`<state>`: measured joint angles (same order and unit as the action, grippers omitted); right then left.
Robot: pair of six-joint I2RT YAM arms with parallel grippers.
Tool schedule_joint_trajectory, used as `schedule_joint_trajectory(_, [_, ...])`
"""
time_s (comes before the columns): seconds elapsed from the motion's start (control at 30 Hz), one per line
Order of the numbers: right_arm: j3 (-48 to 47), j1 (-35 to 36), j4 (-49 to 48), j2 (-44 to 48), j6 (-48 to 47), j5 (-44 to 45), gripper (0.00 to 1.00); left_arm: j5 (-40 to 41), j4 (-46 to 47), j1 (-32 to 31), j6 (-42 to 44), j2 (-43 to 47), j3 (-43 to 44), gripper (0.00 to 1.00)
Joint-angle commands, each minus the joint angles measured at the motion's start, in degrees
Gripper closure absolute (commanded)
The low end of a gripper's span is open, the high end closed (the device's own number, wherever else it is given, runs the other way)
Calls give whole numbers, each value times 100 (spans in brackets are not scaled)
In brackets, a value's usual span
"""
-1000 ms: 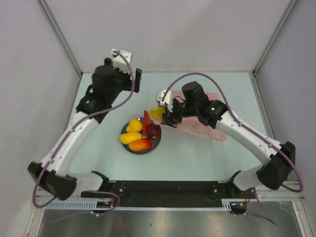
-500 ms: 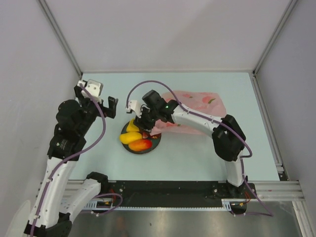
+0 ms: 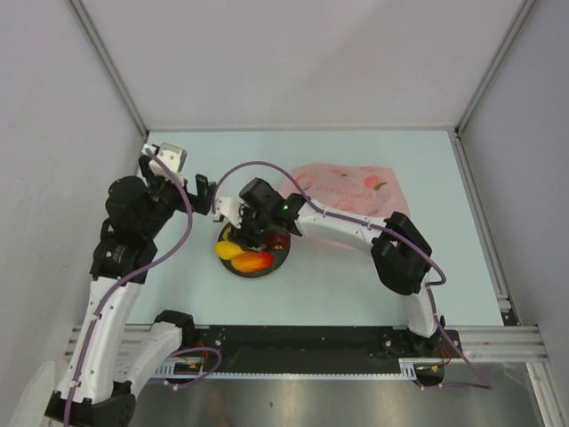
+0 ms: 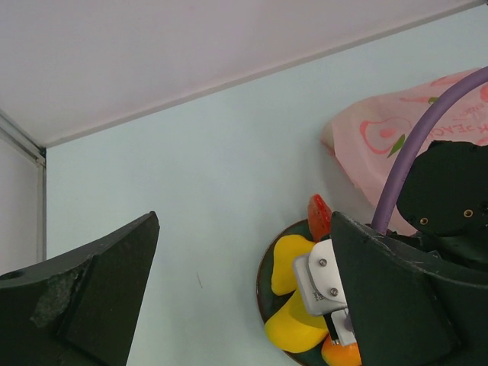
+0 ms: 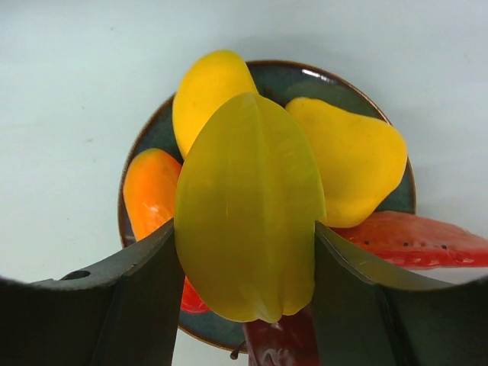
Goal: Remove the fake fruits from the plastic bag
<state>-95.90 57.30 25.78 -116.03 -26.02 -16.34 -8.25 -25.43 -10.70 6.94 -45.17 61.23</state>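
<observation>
My right gripper is shut on a yellow-green ridged fake fruit and holds it just above the dark blue plate. On that plate lie two yellow mango shapes, an orange-red one, a watermelon slice and a dark red piece. In the top view the right gripper covers the plate's far side. The pink plastic bag lies flat to the right behind it. My left gripper stands open and empty, left of the plate.
Through the left wrist camera I see the plate with the yellow fruits, the bag's corner and the right arm's purple cable. The enclosure's walls close the table at the back and on both sides.
The right arm swung left from beside the bag, carrying the yellow-green fruit over the plate. The left arm drew back to the table's left side, jaws still open.
</observation>
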Motion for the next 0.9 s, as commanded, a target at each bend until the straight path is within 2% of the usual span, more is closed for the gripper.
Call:
schedule_joint_trajectory(0.0, [237,-17,-117,299,62,271,39,-352,214,42,-219,-53,-50,0])
schedule_joint_trajectory(0.13, [484,-17,-161,440,123,184,26,-449,302,42,-298,-106,-50,0])
schedule_joint_trajectory(0.33, [353,-8,-144,642,422,-9,16,-563,328,42,-360,-150,-41,0])
schedule_joint_trajectory(0.53, [247,-43,199,1195,528,-62,13,-704,372,42,-457,-141,-112,0])
schedule_joint_trajectory(0.7, [19,-219,936,2125,895,-352,12,-686,425,42,-509,-203,-164,0])
schedule_joint_trajectory(0.87, [79,-868,1419,3014,1538,147,12,-1255,627,-20,-597,-141,-138,0])
